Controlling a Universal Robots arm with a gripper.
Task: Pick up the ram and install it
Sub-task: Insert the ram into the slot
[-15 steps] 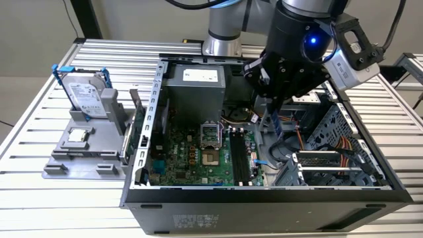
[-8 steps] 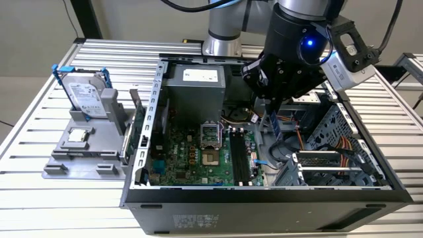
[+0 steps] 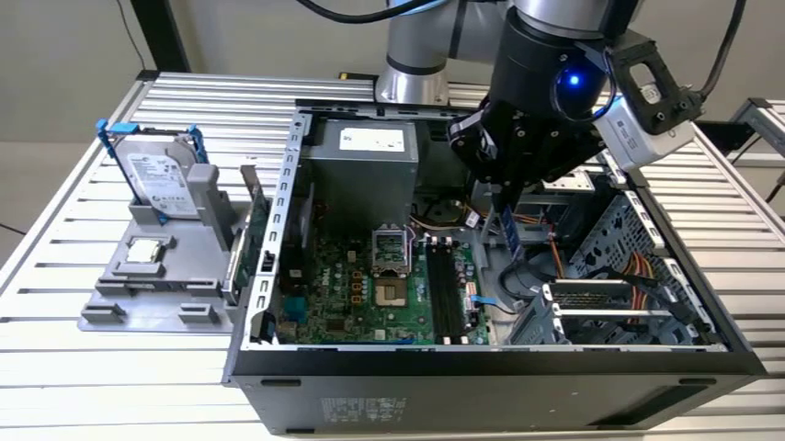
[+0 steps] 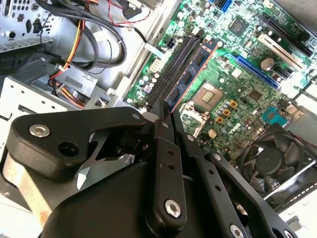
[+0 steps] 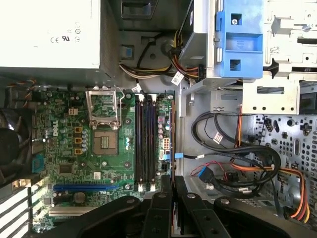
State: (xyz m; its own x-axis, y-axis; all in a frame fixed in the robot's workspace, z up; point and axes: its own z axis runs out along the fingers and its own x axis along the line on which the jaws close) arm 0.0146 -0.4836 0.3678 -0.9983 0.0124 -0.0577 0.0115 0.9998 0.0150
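My gripper (image 3: pixel 501 197) hangs inside the open computer case (image 3: pixel 491 358) and is shut on the ram (image 3: pixel 506 228), a thin bluish stick that points down from the fingers. In the second wrist view the ram (image 4: pixel 192 69) runs out from the gripper (image 4: pixel 166 111) along the black memory slots (image 4: pixel 171 72), just beside them. The first wrist view catches the ram (image 5: pixel 172 144) edge-on, a little to one side of the slots (image 5: pixel 145 144), ahead of the gripper (image 5: pixel 173 181). In the exterior view the slots (image 3: pixel 444 294) lie on the motherboard, below the ram and slightly towards the exterior view's left.
A silver hard drive in a blue frame (image 3: pixel 160 179) stands on a grey holder (image 3: pixel 153 285) at the exterior view's left, with a green card (image 3: pixel 249 225) beside it. Inside the case are the power supply (image 3: pixel 362 156), the processor socket (image 3: pixel 392 294), loose cables (image 3: pixel 613 276) and a fan (image 4: pixel 270 158).
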